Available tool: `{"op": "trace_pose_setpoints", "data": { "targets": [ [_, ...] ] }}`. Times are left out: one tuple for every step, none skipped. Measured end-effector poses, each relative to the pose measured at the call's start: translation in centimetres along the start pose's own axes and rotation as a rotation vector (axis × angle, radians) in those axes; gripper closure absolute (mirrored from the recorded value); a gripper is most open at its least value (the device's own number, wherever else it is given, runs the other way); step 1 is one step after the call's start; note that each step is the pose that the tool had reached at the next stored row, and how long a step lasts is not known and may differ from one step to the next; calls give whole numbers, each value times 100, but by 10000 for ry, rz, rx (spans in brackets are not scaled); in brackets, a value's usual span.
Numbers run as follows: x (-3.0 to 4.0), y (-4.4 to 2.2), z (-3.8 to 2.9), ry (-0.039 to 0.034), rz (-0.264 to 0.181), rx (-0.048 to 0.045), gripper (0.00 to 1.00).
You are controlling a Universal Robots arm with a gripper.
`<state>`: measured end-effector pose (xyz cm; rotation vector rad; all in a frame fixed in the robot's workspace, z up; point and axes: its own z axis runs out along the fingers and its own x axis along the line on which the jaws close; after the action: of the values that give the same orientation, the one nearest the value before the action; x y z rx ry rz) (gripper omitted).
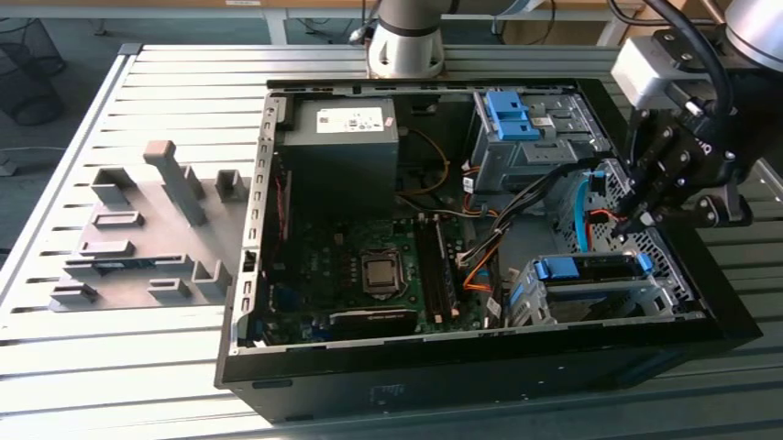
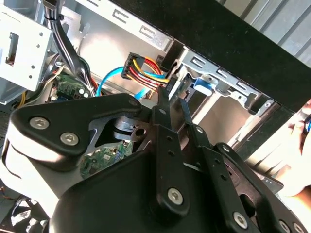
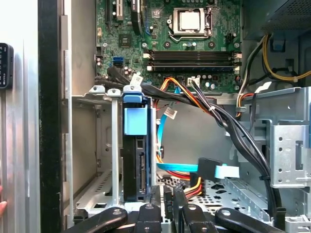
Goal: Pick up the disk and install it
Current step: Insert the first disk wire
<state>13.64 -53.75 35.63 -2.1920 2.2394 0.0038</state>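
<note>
The disk [image 1: 590, 269] sits in the drive cage at the near right corner of the open computer case [image 1: 490, 367], its blue bracket facing up. In the first wrist view the disk [image 3: 136, 167] stands on edge in the cage, with its blue tab on top and its dark connector edge showing. My gripper [image 1: 634, 218] hangs just above the case's right wall, slightly behind the cage. Its black fingers [image 3: 156, 204] lie close together in both wrist views, slightly open with nothing between them. The gripper [image 2: 171, 103] points toward the cage and a bundle of coloured cables.
The case holds a grey power supply [image 1: 340, 137], a motherboard [image 1: 367, 266] and an upper bay with a blue latch [image 1: 512, 115]. A blue data cable [image 3: 214, 171] and power wires hang loose beside the cage. A grey fixture plate [image 1: 147, 229] lies on the exterior view's left. A hand [image 2: 299, 160] is near the case.
</note>
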Motion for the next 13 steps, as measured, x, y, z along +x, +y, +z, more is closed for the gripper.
{"op": "trace_pose_setpoints", "data": {
  "targets": [
    [-18, 1, 5, 11, 1, 0, 75],
    [-29, 1, 12, 25, 1, 1, 75],
    [-34, 1, 20, 72, 1, 2, 75],
    [-39, 1, 28, 153, 0, 4, 75],
    [-41, 1, 37, 221, 0, 5, 75],
    [-42, 1, 46, 278, -1, 5, 75],
    [-42, 1, 51, 331, -1, 7, 75],
    [-42, 1, 57, 381, -1, 8, 75],
    [-42, 1, 63, 419, -1, 9, 75],
    [-44, 1, 69, 439, -1, 10, 75],
    [-45, 1, 73, 445, -1, 9, 75],
    [-45, 1, 77, 447, -1, 10, 75],
    [-46, 1, 80, 438, -1, 9, 75]
  ]
}}
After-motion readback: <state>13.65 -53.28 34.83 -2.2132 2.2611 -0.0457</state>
